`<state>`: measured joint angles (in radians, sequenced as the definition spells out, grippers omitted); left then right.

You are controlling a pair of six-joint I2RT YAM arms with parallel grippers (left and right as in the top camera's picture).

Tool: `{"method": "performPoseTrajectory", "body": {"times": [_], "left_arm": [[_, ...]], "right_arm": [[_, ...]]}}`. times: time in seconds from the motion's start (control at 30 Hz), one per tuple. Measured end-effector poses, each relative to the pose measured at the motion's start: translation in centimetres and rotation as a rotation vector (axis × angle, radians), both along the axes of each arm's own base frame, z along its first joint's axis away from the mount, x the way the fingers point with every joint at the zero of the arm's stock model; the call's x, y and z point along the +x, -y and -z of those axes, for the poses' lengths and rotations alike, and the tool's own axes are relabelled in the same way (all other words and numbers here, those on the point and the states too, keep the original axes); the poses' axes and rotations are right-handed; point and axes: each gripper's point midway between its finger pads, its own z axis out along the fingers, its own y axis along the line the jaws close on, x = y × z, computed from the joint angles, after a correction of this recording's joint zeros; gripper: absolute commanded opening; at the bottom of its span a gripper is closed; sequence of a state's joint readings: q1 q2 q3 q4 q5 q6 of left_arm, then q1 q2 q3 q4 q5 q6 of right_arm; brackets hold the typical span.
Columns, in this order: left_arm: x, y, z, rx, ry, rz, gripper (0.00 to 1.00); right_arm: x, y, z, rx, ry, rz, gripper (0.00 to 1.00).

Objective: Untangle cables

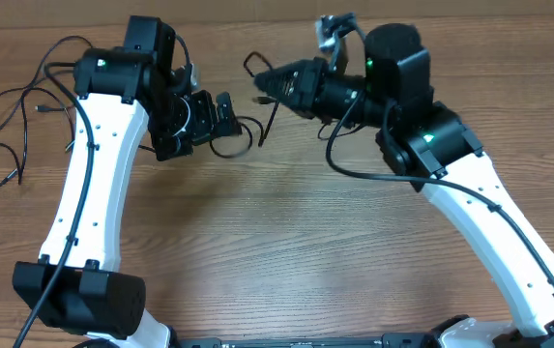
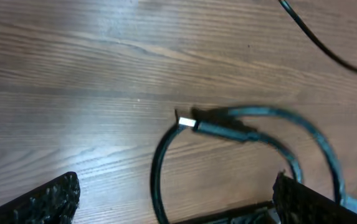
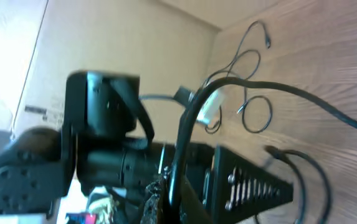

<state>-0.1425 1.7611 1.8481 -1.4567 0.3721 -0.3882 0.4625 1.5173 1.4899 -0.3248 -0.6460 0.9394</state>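
One thin black cable (image 3: 240,84) is pinched in my shut right gripper (image 3: 173,194); it arches up from the jaws and trails right down to the wood. From overhead, the right gripper (image 1: 263,85) points left, with the cable (image 1: 270,118) hanging from its tip. My left gripper (image 1: 222,110) faces it a short way off, open. In the left wrist view a cable loop with a plug end (image 2: 218,127) hangs above the table between the wide-apart fingers (image 2: 44,200) of the left gripper (image 2: 178,211), touching neither. More loose cables (image 1: 11,121) curl at the far left.
The wooden table (image 1: 286,232) runs under both arms. The white left arm (image 1: 98,184) and right arm (image 1: 489,217) reach in from the near edge. A cardboard wall (image 3: 122,37) stands behind the table. The arms' own thick black wires (image 1: 354,169) loop beside them.
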Motion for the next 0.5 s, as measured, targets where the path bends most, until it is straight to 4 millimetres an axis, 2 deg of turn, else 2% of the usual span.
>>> {"method": "performPoseTrajectory", "body": {"times": [0.07,0.13,0.27,0.33,0.5], "left_arm": [[-0.2,0.5,0.2,-0.002,-0.008,0.015,0.99],[-0.3,1.0,0.3,-0.001,-0.011,0.028,0.93],[-0.4,1.7,0.7,0.003,-0.017,0.066,0.73],[-0.4,2.2,1.5,0.008,-0.036,0.087,0.59],[-0.1,2.7,3.6,0.020,-0.095,0.110,0.49]], "right_arm": [[0.6,0.7,0.0,0.004,-0.010,0.023,0.04],[0.8,0.9,0.0,0.008,-0.017,0.033,0.04],[0.8,0.9,-0.2,0.015,-0.016,0.035,0.04],[0.9,0.9,-0.4,0.021,-0.007,0.035,0.04],[1.0,0.9,-0.7,0.035,-0.015,0.039,0.04]]}}
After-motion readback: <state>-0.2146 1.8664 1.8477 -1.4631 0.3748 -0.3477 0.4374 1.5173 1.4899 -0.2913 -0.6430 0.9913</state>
